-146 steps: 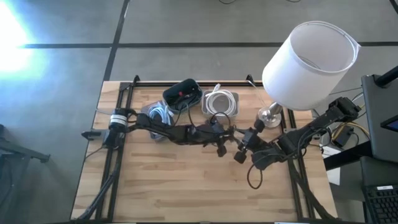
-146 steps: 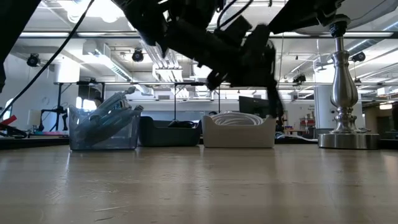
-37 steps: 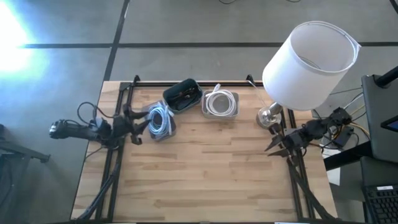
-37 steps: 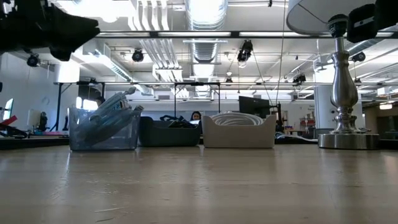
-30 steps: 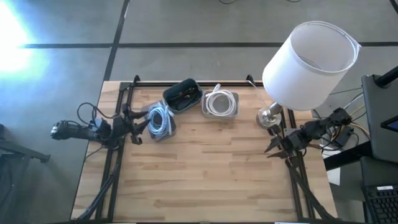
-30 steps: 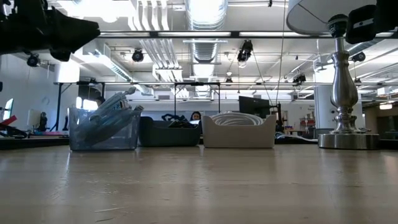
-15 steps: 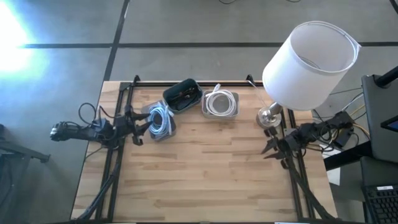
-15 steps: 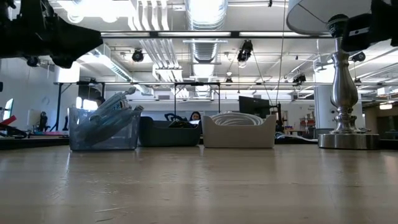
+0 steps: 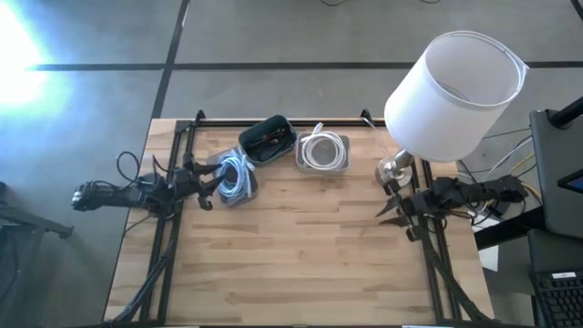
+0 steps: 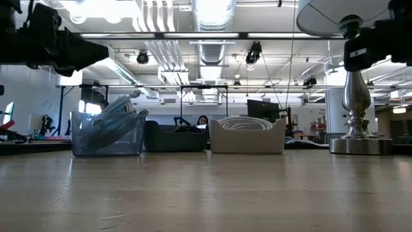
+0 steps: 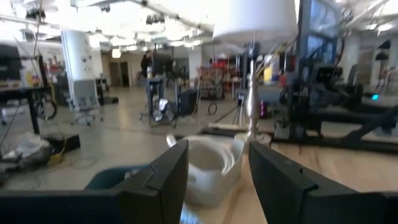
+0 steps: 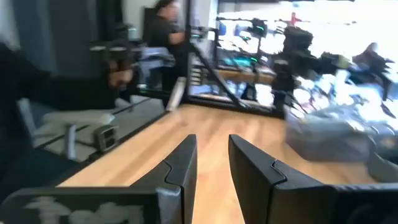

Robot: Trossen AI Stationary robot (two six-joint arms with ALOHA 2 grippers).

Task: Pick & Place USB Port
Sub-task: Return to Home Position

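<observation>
No USB port can be made out on its own. Coiled cables lie in three bins at the table's far side: a clear bin with blue and white cable, a dark bin and a white bin. My left gripper hovers at the table's left edge just beside the clear bin. It is open, with nothing between its fingers. My right gripper hovers above the right edge near the lamp base. Its fingers stand a narrow gap apart with nothing between them.
A tall lamp stands at the far right on its metal base, its white shade overhanging the table. A black frame rail runs along the far edge and the sides. Bare wood fills the middle and near part.
My right gripper has moved a little toward the table's right edge, and its arm has come down and levelled out. My left gripper has moved far left, from the middle of the table to its left edge. The bins and the lamp have stayed put.
</observation>
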